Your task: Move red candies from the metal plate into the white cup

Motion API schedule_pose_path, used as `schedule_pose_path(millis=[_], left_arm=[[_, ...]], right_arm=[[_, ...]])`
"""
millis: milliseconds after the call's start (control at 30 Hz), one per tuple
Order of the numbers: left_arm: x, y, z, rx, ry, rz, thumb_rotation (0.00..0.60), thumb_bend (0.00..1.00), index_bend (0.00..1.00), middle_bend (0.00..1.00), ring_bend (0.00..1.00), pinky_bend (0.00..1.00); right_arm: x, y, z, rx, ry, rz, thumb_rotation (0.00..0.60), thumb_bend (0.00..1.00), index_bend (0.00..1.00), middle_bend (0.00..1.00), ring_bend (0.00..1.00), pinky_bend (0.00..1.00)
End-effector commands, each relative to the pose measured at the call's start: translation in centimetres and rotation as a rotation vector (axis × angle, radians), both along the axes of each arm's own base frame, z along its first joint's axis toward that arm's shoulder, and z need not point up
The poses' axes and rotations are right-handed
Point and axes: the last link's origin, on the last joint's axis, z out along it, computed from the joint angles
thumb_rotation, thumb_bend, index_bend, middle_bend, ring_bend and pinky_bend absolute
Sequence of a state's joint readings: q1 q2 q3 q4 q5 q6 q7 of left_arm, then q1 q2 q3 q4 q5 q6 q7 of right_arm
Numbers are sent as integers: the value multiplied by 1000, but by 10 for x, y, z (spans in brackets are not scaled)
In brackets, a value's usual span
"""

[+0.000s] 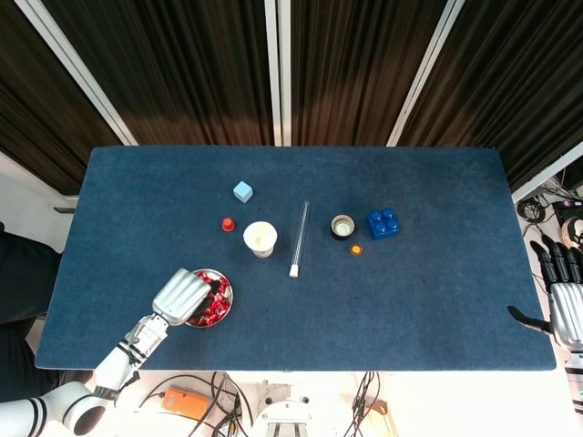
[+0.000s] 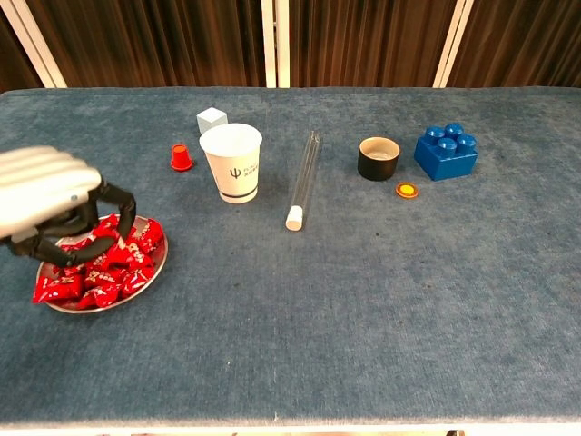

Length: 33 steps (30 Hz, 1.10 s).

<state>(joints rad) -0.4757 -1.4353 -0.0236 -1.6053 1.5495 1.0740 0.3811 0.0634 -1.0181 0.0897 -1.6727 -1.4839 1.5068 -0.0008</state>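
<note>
The metal plate [image 1: 230, 293] [image 2: 156, 271] lies near the table's front left edge, heaped with red candies [image 1: 216, 308] [image 2: 102, 272]. My left hand [image 1: 180, 296] [image 2: 45, 191] hovers over the plate's left half. Its fingers [image 2: 120, 207] curl down into the pile, and red wrappers show between them and the thumb. The white cup [image 1: 260, 238] [image 2: 231, 163] stands upright behind and to the right of the plate, a short way off. My right hand [image 1: 565, 300] hangs beyond the table's right edge with fingers apart, holding nothing; only the head view shows it.
A clear tube [image 1: 299, 238] [image 2: 304, 177] lies just right of the cup. A red cap [image 2: 182, 157] and a pale blue cube [image 2: 211, 119] sit behind the cup on its left. Further right are a black pot [image 2: 379, 158], an orange disc [image 2: 407, 190] and a blue brick [image 2: 446, 152].
</note>
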Motion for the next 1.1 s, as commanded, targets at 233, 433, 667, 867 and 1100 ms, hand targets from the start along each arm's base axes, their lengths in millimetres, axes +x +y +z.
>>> schedule_pose_path(millis=[233,433,667,867,1100], left_arm=[[68,53,33,71,-224,-60,600,434,571,963,887,903],[99,88,19,57,-217,-45,600,429,571,963,885,903],[111,114,-10,26,-178,34,600,420,568,961,883,903],[112,126,-23,34,-148,78,600,411,566,961,883,903],[104,127,-20,49,-119,114,600,309,471,960,881,903]], right_arm=[[0,0,0,1,0,1,600,173,0,0,0,0],[-1,0,0,1,-1,-3,600,173,0,0,0,0],[-5,0,1,0,-3,-19,600,173,0,0,0,0],[-7,-1,2,1,-5,-23,600,171,0,0,0,0],[-11,0,3,-4,-12,-34,600,174,0,0,0,0]])
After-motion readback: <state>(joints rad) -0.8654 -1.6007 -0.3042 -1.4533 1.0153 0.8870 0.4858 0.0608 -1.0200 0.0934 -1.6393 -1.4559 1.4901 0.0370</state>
